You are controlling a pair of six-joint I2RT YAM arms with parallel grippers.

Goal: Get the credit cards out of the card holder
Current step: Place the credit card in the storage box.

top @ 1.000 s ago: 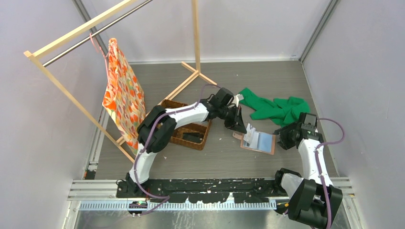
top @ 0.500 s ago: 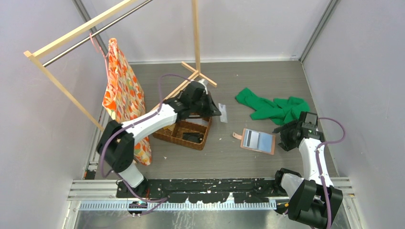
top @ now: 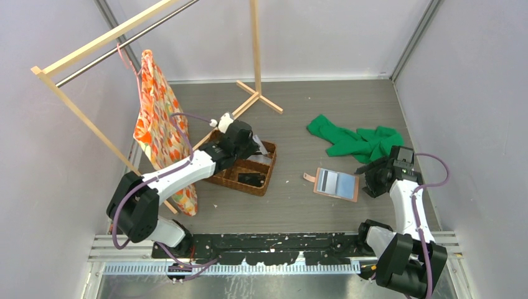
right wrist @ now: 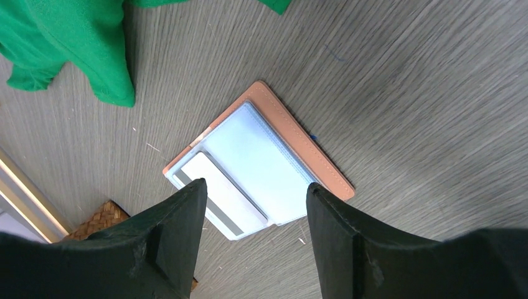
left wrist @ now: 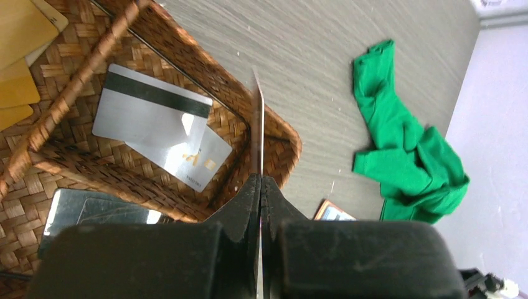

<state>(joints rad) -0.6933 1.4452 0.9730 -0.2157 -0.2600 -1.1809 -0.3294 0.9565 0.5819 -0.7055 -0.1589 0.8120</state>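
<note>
Left hand (left wrist: pixel 260 187) is pressed together on a card (left wrist: pixel 258 124), pinched edge-on above the basket (left wrist: pixel 199 68), which stands left of the surface's (top: pixel 299 106) centre. Two more cards (left wrist: pixel 152 112) lie flat and overlapping in one basket compartment. The holder (top: pixel 336 184) lies open and flat toward the right edge of the surface, on the near side of a green cloth (top: pixel 358 142) and apart from it. Right hand (right wrist: pixel 255 189) is spread, fingers standing at the holder's right edge; contact cannot be told. One striped card (right wrist: pixel 215 193) sits in the holder's clear sleeve.
</note>
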